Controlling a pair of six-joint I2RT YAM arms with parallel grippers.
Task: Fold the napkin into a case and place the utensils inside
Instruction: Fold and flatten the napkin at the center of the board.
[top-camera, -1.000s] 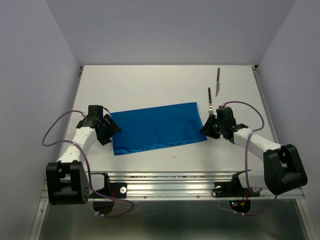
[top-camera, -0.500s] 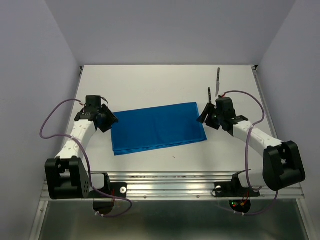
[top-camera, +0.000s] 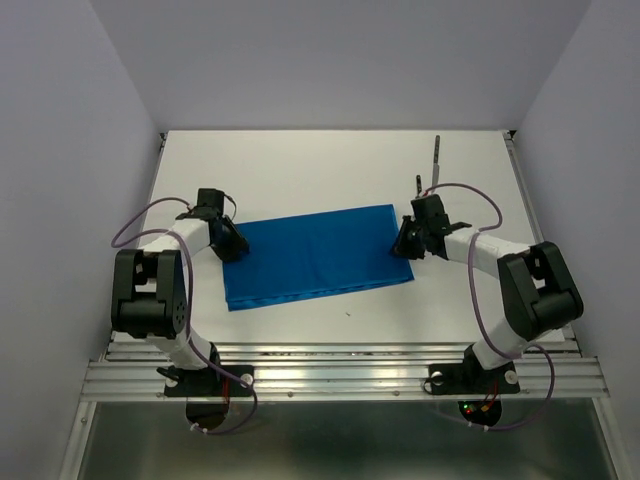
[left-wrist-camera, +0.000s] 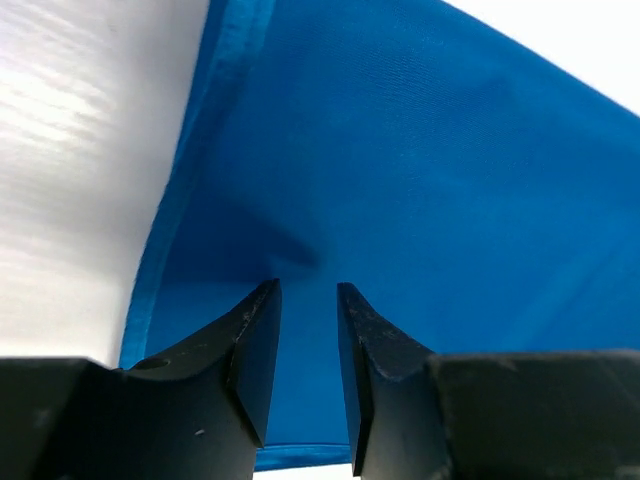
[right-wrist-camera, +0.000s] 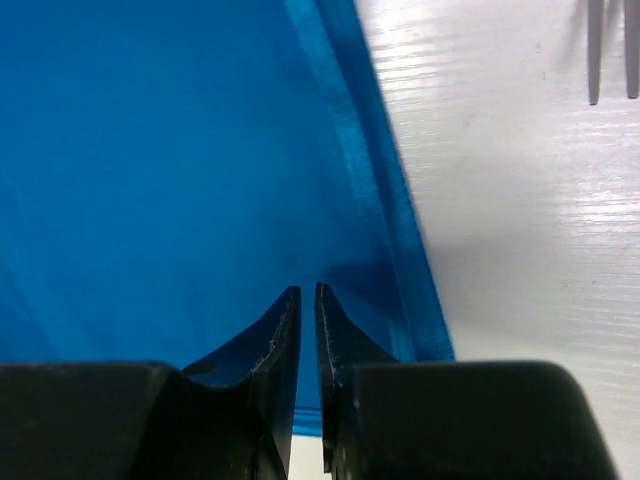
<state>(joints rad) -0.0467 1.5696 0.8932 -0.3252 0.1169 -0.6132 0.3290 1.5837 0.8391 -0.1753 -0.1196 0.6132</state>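
The napkin lies flat on the counter as a long blue rectangle. Its long axis runs straight from one pair of fingers to the other. Each arm is at its own short end, so neither is nearer than the other.

The left fingers stand just inside the left hem with a clear gap between them. They are not clenched, and a small dark shadow lies on the cloth just beyond their tips. The hem runs away from them on their left.

The right fingers are drawn almost together, with only a slit between them. They sit just inside the right hem, which passes close on their right. I cannot tell whether cloth is pinched between them.

The cloth is plain and smooth, with a doubled edge along each short side, and not yet a narrow case.

The fork lies on bare counter beyond the right fingers, and the knife lies farther out the same way.
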